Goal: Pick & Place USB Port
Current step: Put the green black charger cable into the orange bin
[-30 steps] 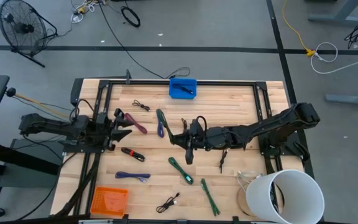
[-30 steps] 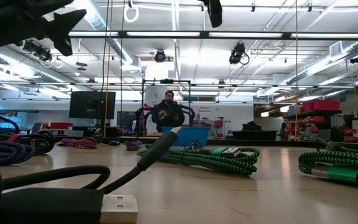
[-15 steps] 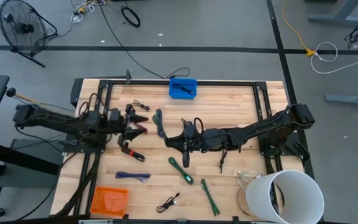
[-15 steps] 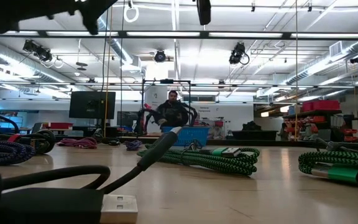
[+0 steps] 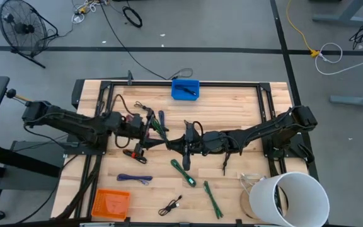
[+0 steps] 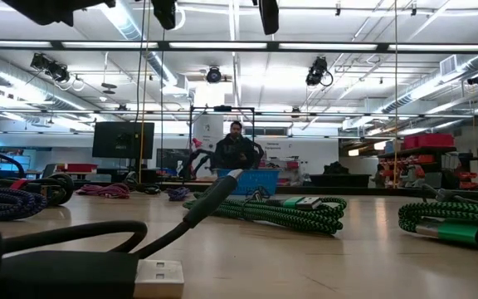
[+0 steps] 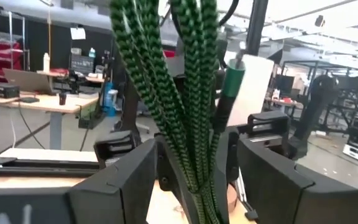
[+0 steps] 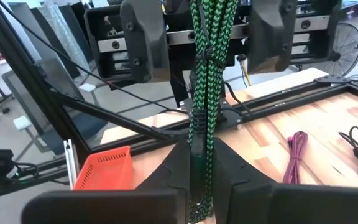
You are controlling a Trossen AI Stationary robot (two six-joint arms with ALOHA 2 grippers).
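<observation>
High view: both dark arms stretch flat over the wooden table (image 5: 244, 101) and meet near its middle, where a green braided cable (image 5: 161, 132) hangs between them, seemingly passed from one arm to the other. The right gripper (image 5: 188, 146) reaches in from the right and pinches the cable; the left gripper (image 5: 150, 129) faces it, just beside. A blue bin (image 5: 185, 89) sits at the far edge, an orange tray (image 5: 111, 203) at the near left corner, and a white bucket (image 5: 288, 198) at the near right. Low view: a black USB plug (image 6: 73, 276) lies close to the lens, with green cable coils (image 6: 297, 213) behind; a person sits beyond the table. Left wrist view: the left gripper (image 7: 194, 180) stands spread, the cable (image 7: 188, 93) hanging between its fingers untouched. Right wrist view: the right gripper (image 8: 201, 177) is pressed tight on the cable (image 8: 207, 74), holding it upright toward the other arm's open fingers.
</observation>
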